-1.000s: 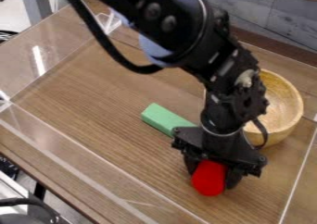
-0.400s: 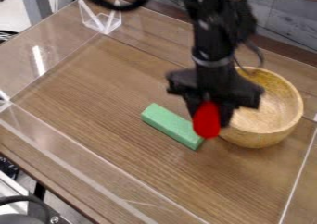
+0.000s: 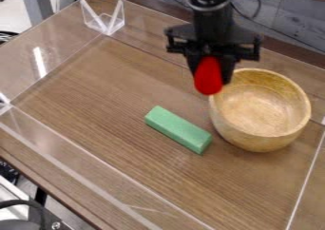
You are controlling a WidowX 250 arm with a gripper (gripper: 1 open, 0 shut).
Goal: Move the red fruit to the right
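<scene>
Red fruit: here it is, the red fruit [image 3: 207, 81], up at the claw's tips, just beside the bowl's rim as the camera sees it, between the worktop's middle and its far edge!
Claw: the claw [image 3: 203, 73] is part-closed, black fingers drawn in around the fruit, and that looks like a proper hold; the exact contact is hidden.
Why that grip: fingers pointing down, fruit low between the tips, so it should come free at the release with little to snag it.
Height: it appears carried clear of the worktop [image 3: 79, 99], which would make sense for passing over things, though one view can't settle how high.
Wooden bowl: the wooden bowl [image 3: 260, 130] sits upright towards the worktop's right-hand edge in view, its wide mouth facing up; travel that way and the rim is the obvious hazard.
Green block: the green block [image 3: 178, 129] lies flat, slantwise, nearer the worktop's front edge than the fruit, out of the claw's grasp and no part of this job.
Next call: sideways to the right, I'd judge, staying high past the rim, then a gentle lowering before the fingers part.
</scene>
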